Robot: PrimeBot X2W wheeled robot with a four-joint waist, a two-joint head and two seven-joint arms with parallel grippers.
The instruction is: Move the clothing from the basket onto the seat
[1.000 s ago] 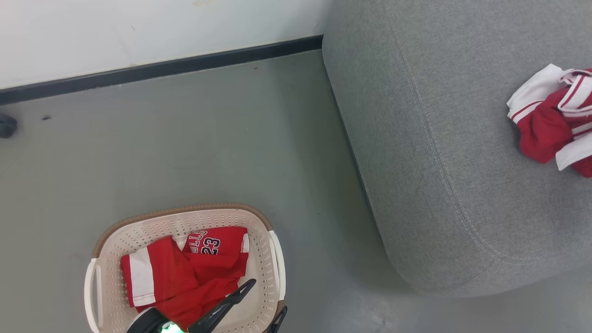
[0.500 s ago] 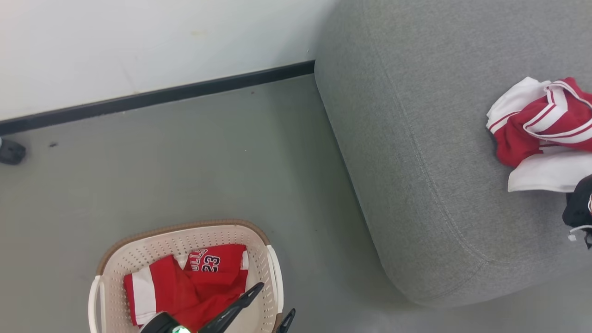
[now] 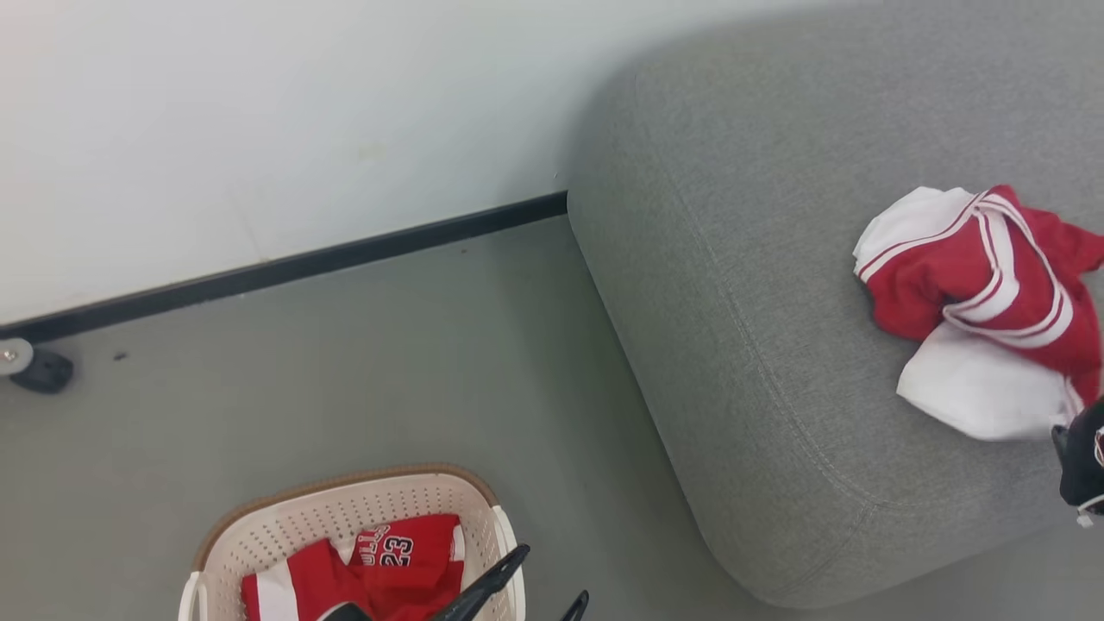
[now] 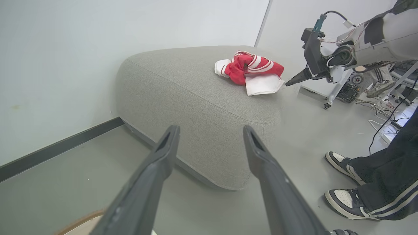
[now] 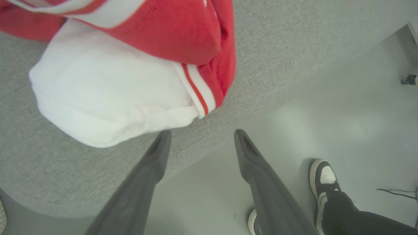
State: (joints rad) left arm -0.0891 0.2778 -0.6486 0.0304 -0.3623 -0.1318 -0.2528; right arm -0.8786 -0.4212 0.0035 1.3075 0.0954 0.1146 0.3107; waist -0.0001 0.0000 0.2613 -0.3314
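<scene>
The left gripper (image 4: pixel 210 129) and right gripper (image 5: pixel 202 133) each have 2 long dark-grey tapering fingers (image 4: pixel 156 163); the pale right forearm (image 4: pixel 378 42) carries thin cables (image 4: pixel 336 13).

A person's sneakers (image 4: pixel 341 199) stand on grey floor (image 3: pixel 388 371) edged by black skirting (image 3: pixel 285 268)

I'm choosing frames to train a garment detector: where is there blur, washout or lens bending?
Head view: the far edge of the seat smears into the wall; the 23 on the clothing in the basket reads clearly. Left wrist view: wide-angle stretch enlarges the left gripper, soft toward the bottom edge. Right wrist view: the white panel is washed out.
</scene>
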